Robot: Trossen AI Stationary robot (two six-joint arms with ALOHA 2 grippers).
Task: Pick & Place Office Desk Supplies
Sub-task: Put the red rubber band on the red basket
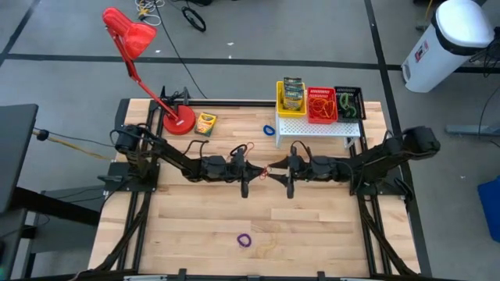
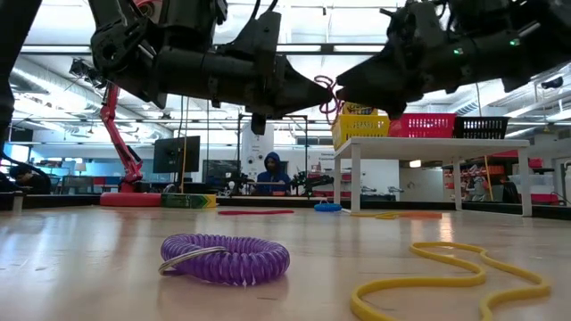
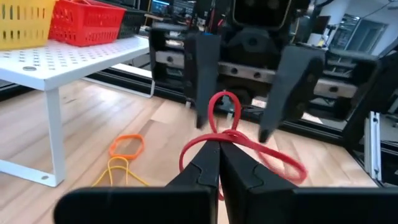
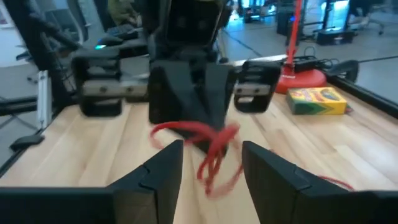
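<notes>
Left gripper (image 1: 255,168) jaws closed, facing right gripper (image 1: 275,173), jaws apart.

3 mesh baskets: yellow (image 1: 291,100), red (image 1: 321,106), black (image 1: 349,103). Red rubber band (image 3: 231,134). Purple coil (image 2: 225,258) at 6 o'clock; blue loop (image 1: 269,129) at 12.

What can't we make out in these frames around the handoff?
- Red rubber band: motion-blurred in the right wrist view, exact shape unclear.
- Black basket: contents too small, high view.
- Crayon box: low view, tiny and distant.
- Left gripper pinch point: high view, too small.
</notes>
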